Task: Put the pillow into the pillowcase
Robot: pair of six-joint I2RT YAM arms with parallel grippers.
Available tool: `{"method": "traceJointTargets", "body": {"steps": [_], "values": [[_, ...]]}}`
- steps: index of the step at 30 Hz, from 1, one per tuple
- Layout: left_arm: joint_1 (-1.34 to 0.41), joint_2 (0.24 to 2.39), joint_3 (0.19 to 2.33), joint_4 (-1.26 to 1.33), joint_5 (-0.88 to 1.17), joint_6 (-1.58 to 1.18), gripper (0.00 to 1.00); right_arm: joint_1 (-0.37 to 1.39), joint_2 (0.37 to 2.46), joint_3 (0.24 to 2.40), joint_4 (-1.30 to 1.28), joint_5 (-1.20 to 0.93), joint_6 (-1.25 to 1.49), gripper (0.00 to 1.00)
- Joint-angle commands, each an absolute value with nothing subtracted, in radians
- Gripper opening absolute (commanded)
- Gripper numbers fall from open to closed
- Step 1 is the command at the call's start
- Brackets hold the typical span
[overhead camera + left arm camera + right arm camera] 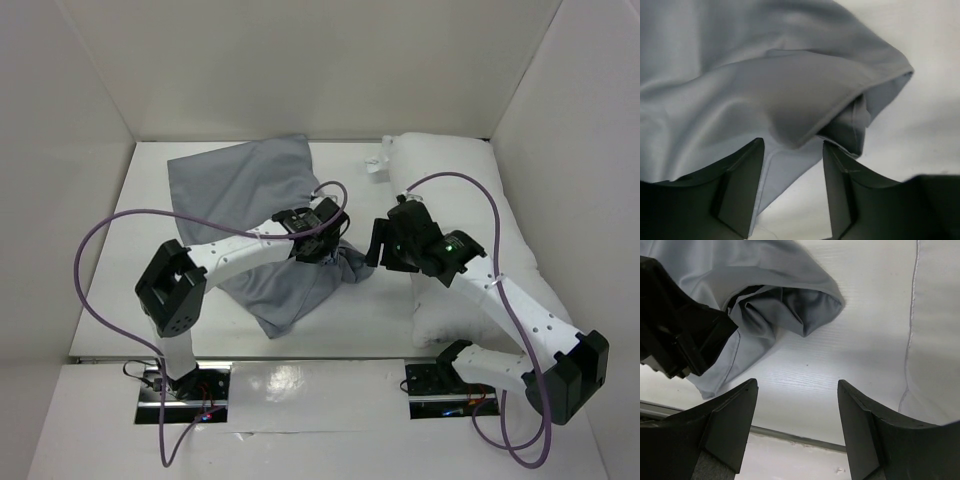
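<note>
From high above the near edge we look down and forward over the whole desk [370, 320], from far off. On the left wrist we sit very close, facing past the left hand [792, 145] onto the pillowcase [740, 75] and its open mouth. On the right wrist we look from slightly farther back, past the right hand [797, 385], at that same mouth, with the left hand at our left edge and the pillow [940, 340] at our right.
</note>
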State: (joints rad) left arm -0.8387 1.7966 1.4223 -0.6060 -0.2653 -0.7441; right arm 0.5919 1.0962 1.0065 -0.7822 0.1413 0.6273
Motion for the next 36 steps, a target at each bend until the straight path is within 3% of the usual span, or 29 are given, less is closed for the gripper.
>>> {"method": "traceJointTargets", "body": {"steps": [1,4,10,14,20,24,27,30,36], "values": [[-0.842,1.813,1.460,-0.620,-0.348,-0.778,0.60,0.586,1.097,1.020,-0.796,0.161,0.623,0.72],[-0.842,1.822,1.451,-0.629,-0.388,-0.787,0.52,0.586,1.097,1.020,-0.796,0.161,0.623,0.72],[-0.824,1.822,1.451,-0.629,-0.410,-0.778,0.47,0.586,1.124,1.020,-0.787,0.161,0.614,0.72],[-0.824,1.842,1.451,-0.629,-0.397,-0.778,0.33,0.586,1.124,1.020,-0.787,0.152,0.614,0.71],[-0.824,1.842,1.451,-0.629,-0.388,-0.769,0.33,0.586,1.124,1.029,-0.787,0.152,0.614,0.71],[-0.824,1.842,1.442,-0.629,-0.388,-0.759,0.13,0.586,1.124,1.029,-0.787,0.152,0.614,0.71],[-0.813,1.829,1.433,-0.629,-0.388,-0.759,0.11,0.586,1.124,1.029,-0.787,0.143,0.614,0.71],[-0.802,1.804,1.433,-0.629,-0.388,-0.759,0.01,0.586,1.124,1.029,-0.787,0.143,0.614,0.71],[-0.802,1.697,1.393,-0.653,-0.330,-0.707,0.00,0.622,1.149,1.020,-0.701,0.035,0.591,0.69]]}}
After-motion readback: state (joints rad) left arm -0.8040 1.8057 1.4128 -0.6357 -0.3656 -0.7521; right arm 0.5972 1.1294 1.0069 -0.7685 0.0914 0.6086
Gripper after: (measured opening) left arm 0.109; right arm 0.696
